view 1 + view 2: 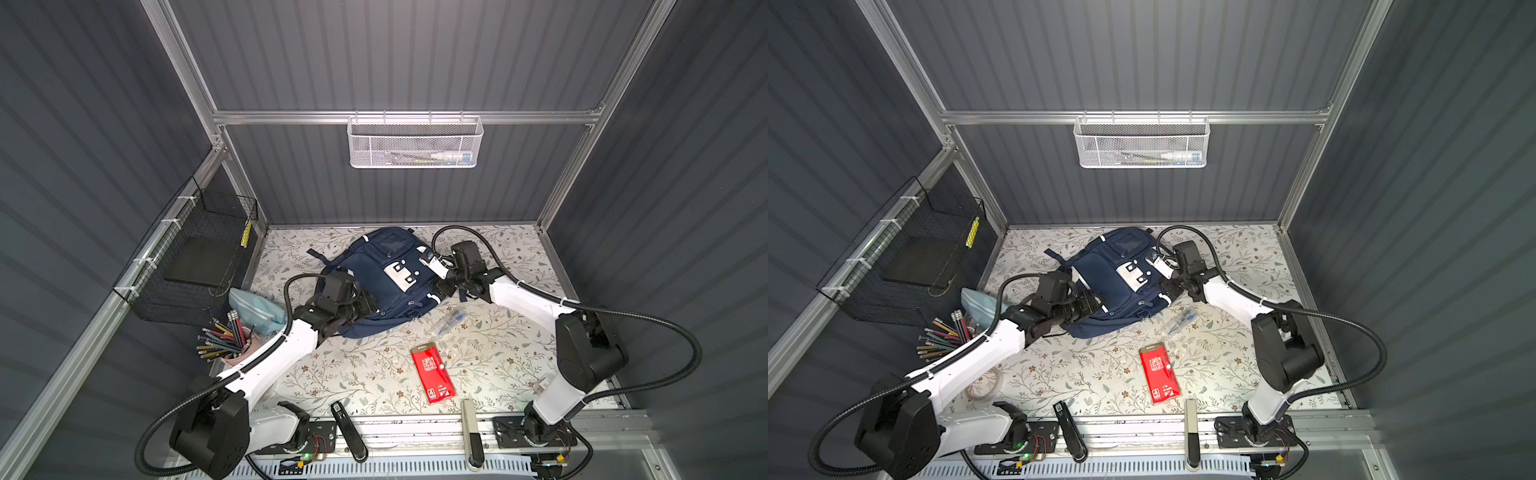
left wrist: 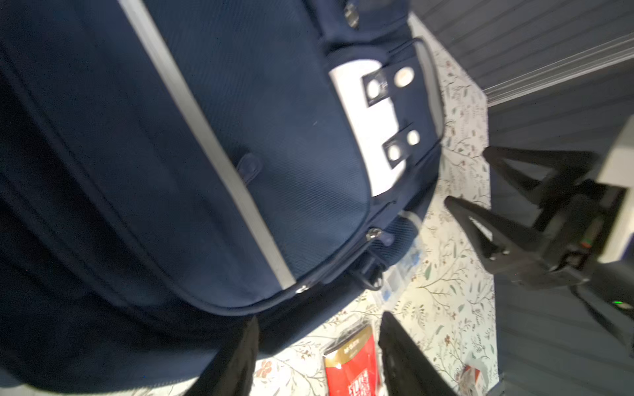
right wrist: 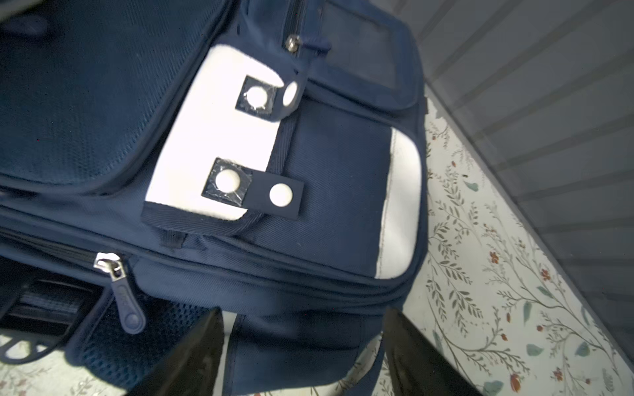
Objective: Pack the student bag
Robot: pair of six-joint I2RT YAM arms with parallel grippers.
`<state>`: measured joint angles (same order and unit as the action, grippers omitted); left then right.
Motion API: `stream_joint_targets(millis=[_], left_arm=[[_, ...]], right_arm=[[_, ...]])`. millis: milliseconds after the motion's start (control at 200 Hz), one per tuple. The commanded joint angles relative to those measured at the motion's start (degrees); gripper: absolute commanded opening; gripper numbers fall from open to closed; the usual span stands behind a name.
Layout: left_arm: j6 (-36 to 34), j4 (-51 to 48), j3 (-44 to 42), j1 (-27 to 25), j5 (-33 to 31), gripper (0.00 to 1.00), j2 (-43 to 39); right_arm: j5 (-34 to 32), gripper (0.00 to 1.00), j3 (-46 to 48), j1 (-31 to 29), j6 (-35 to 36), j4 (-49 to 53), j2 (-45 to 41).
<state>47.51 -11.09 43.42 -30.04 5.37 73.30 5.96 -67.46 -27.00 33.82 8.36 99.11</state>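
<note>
One large navy blue fabric student bag [image 1: 374,270] is lying by the back edge of the floral-patterned bench [image 1: 353,368]. Two black grippers are flanking it, the left gripper [image 1: 371,305] and right gripper [image 1: 435,286] both spreading their fingers [image 3: 195,360] wide astride its edges, seemingly pinching nothing. One flat red packet [image 1: 432,374] is lying near the front edge.

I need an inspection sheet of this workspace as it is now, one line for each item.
Surface: floral table, nothing spilled.
Job's things: student bag lies front up near the back wall.
Clutter: red packet, clear pen packet, light-blue pouch, pencil cup, all outside the bag.
Grippers: left gripper open at the bag's near edge; right gripper open beside the bag.
Cables: black hoses loop from both arms; no snag seen.
Surroundings: white mesh basket on back wall, black wire basket on left wall.
</note>
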Motion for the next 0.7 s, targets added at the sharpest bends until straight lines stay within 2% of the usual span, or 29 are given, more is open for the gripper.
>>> stream_joint_targets(millis=[0,120,195,260,440,505,575,630,695], left_arm=[[2.3,3.1,-3.2,-0.8,-1.6,0.56,5.6],[-0.1,5.5,-4.1,-0.1,-4.9,0.55,10.6],[-3.0,5.0,-2.7,3.9,-4.9,0.54,13.5],[-5.2,5.7,-1.4,8.1,-4.8,0.54,14.5],[-15.0,-3.4,9.7,10.1,-18.6,0.54,15.1],[-16.0,-4.0,11.4,11.6,-17.7,0.54,14.3],[-15.7,-3.7,11.8,11.6,-14.7,0.54,12.8],[-14.1,-2.3,10.8,11.2,-10.6,0.54,11.5],[-12.6,-1.2,9.4,9.2,-8.3,0.53,9.6]], right_arm=[[0.7,0.74,-3.0,-1.3,5.6,5.9,3.4],[2.2,0.71,-3.6,-3.6,5.7,12.6,6.1],[1.8,0.71,-0.7,-5.4,6.2,11.6,5.7],[4.4,0.7,0.5,-7.0,5.8,12.9,4.9],[4.8,0.67,0.1,-11.6,5.2,13.2,3.0],[4.5,0.67,0.6,-11.4,5.4,10.7,1.3],[1.1,0.67,1.6,-10.8,8.3,7.6,-0.1],[-2.0,0.67,1.2,-10.0,10.7,5.9,-0.1],[-2.8,0.67,-0.7,-8.9,11.9,6.8,0.5]])
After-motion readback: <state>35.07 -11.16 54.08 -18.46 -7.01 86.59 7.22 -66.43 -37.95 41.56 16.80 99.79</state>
